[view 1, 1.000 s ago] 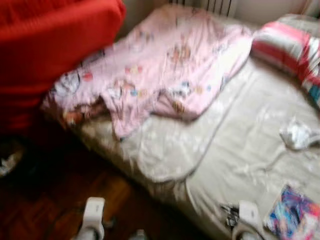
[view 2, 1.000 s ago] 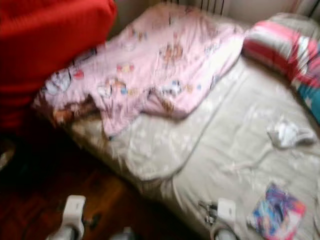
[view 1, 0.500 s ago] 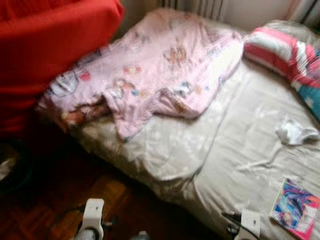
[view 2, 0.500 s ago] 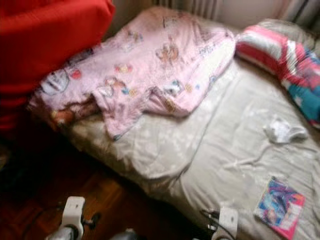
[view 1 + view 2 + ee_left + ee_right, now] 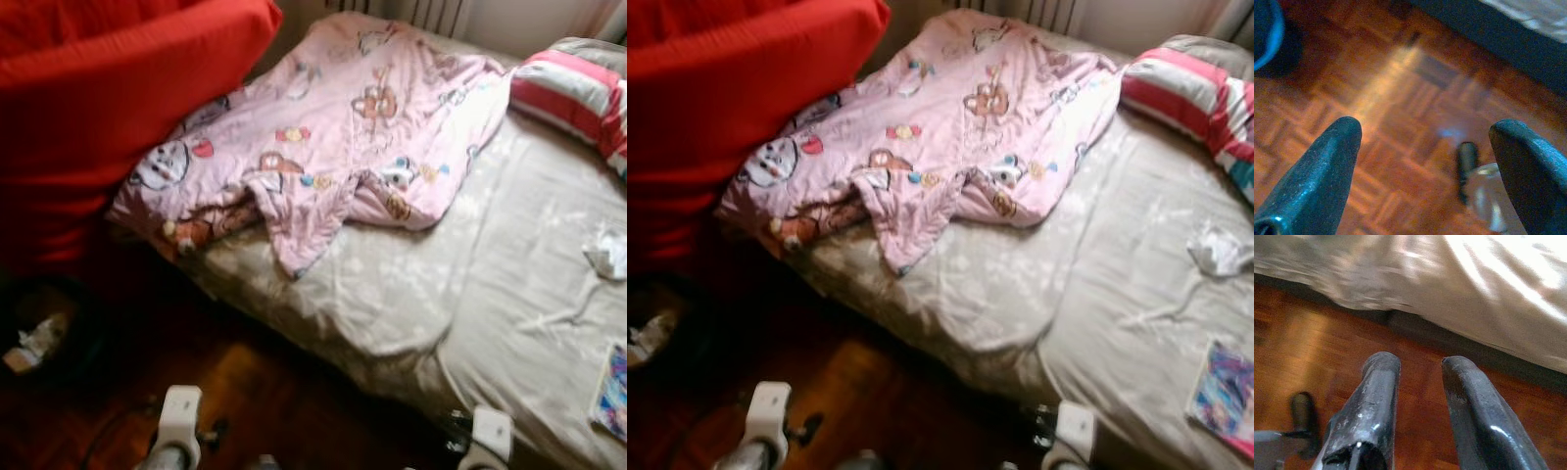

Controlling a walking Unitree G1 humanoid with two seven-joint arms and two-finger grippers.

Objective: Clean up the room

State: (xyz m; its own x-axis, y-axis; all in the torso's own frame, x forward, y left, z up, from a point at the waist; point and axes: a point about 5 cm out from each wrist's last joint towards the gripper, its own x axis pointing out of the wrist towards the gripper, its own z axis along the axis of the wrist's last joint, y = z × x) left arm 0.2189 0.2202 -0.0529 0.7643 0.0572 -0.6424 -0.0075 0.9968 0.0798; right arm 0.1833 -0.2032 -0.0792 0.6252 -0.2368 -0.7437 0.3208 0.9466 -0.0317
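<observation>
A crumpled pink blanket (image 5: 362, 127) with cartoon prints lies across the far half of a bed with a beige sheet (image 5: 529, 264). On the sheet at the right are a crumpled white cloth (image 5: 609, 253) and a colourful book (image 5: 612, 392). A striped pillow (image 5: 573, 93) sits at the head. Both arms hang low over the floor, the left wrist (image 5: 181, 421) and the right wrist (image 5: 490, 436) at the bottom edge. My left gripper (image 5: 1425, 147) is open above bare parquet. My right gripper (image 5: 1420, 364) is nearly shut, empty, beside the bed's edge (image 5: 1449, 274).
A big red armchair (image 5: 108, 108) stands at the left, touching the blanket. Below it a dark bin (image 5: 39, 333) holds crumpled paper. Dark parquet floor (image 5: 255, 382) runs between me and the bed. A radiator (image 5: 431, 12) is behind the bed.
The camera has swung left: the bed, pillow, white cloth and book sit further right in the picture, and the bin shows more fully. Both arms hang as before.
</observation>
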